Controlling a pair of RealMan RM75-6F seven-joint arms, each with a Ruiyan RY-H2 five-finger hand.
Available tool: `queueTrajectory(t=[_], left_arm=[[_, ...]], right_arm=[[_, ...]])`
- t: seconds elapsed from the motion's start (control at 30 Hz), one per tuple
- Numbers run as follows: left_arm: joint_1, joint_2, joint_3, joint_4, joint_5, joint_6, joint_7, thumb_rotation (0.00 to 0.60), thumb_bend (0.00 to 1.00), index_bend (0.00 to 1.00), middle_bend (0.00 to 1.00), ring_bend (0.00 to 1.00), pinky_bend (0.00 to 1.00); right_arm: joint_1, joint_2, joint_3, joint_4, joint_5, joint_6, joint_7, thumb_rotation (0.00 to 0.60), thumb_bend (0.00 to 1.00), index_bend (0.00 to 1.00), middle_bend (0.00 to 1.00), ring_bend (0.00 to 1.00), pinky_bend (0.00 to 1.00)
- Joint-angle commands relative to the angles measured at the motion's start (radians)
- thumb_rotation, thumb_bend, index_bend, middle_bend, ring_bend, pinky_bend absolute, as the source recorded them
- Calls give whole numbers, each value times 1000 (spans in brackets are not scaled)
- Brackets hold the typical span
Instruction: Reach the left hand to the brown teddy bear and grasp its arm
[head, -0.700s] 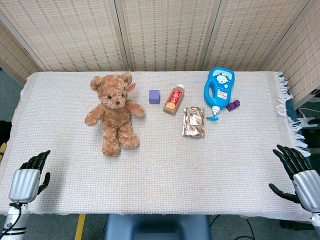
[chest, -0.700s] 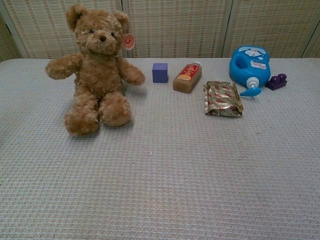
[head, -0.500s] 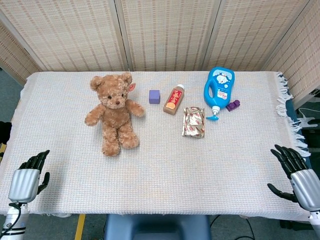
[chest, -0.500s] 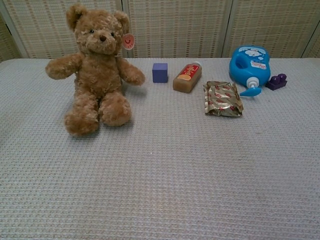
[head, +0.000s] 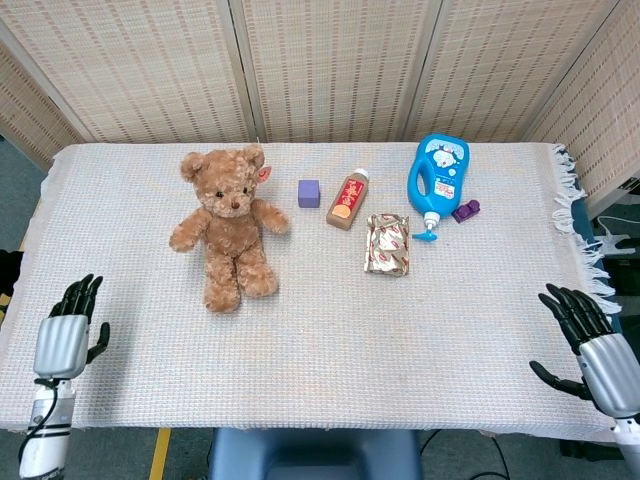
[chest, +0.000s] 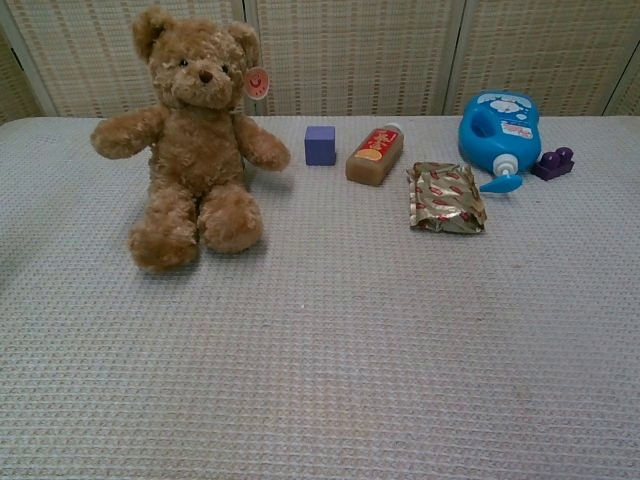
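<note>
The brown teddy bear (head: 229, 227) sits upright at the back left of the table, arms spread, a round tag at its ear; the chest view shows the teddy bear (chest: 193, 140) at upper left. My left hand (head: 67, 334) hovers at the table's front left corner, fingers apart and empty, well short of the bear. At the front right edge my right hand (head: 592, 345) is open too, holding nothing. Neither hand appears in the chest view.
To the bear's right lie a purple cube (head: 308, 193), a brown bottle (head: 347, 200), a foil packet (head: 387, 244), a blue detergent bottle (head: 436, 179) and a small purple toy (head: 466, 210). A woven cloth (head: 320, 370) covers the table; folding screens stand behind.
My left hand has moved slightly forward and turned its fingers more upright, drifting a little right. The right hand has shifted slightly. The bear and other objects are still.
</note>
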Motion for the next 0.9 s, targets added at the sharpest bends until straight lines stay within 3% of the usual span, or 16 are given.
queueTrajectory(t=[0.03,0.13,0.27,0.47,0.9], left_arm=[[-35,-22,-27,7,-35,-44,-18,600,432,0,0,6,265],[-53,-34,-44,9,-58,-64,-19,600,422,0,0,4,262],[-107,-108,-138,48,-177,-105,-31,600,413,0,0,6,245],[-187,-185,-232,95,-278,-156,-71,600,413,0,0,26,234],[-321,-338,-326,254,-363,-196,-179,600,409,0,0,68,226]], right_arm=[[5,1,2,0,4,-7,7,600,91,0,0,0,53],[11,2,1,4,7,-19,9,600,91,0,0,0,53],[21,27,-16,-4,-5,-46,37,600,90,0,0,0,53],[19,30,-17,-3,-5,-35,49,600,91,0,0,0,53],[32,52,-35,-5,-20,-56,82,600,91,0,0,0,53]])
